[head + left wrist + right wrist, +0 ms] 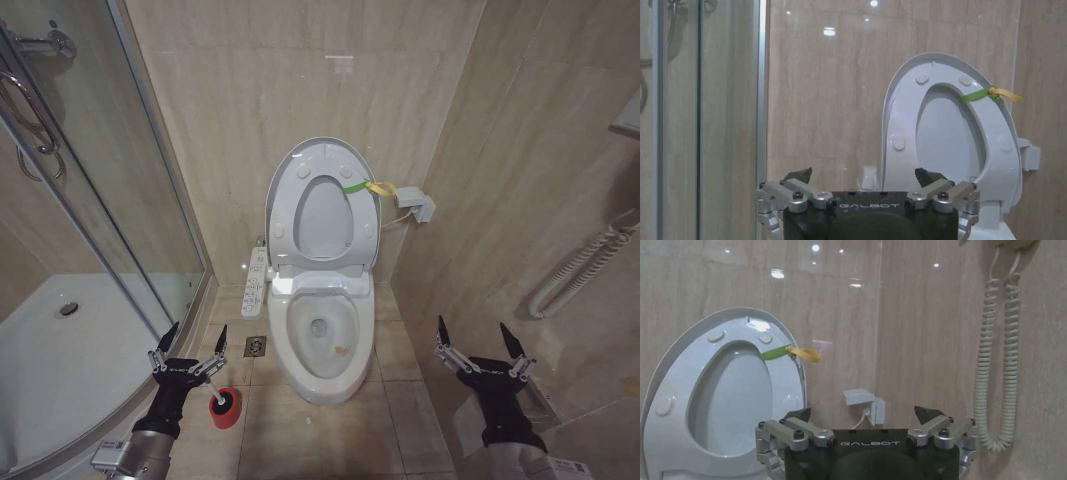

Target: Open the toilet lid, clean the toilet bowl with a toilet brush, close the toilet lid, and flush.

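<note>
Lid: the toilet lid (283,178) is up, leaning back on the wall behind the toilet bowl (322,330), with the ring seat (323,215) raised flat against it. The yellow-green strap (362,187) hangs off the raised edge on the right of the bowl.
Bowl: open, with a brownish smudge on the inside, so I'd say scrubbing isn't done.
Brush: the toilet brush (223,399) stands in its red cup (226,410) on the floor, left of the bowl's front, near the shower door (95,220).
Left claw: the left claw (190,353) hangs just above the brush, fingers spread apart, holding nothing.
Right claw: the right claw (478,349) idles right of the bowl near the side wall, fingers apart too, empty.
Worry 1: that handle is thin. If I close off-centre it may slip or tip the cup and roll toward the floor drain (256,346).
Worry 2: the glass door is close to my left arm, so a wide swing could hit it.
Worry 3: bumping the rim while reaching in could bring the lid and seat slamming down.
Worry 4: the button panel (255,282) sits left of the bowl, right along my path, so an accidental press seems possible.
</note>
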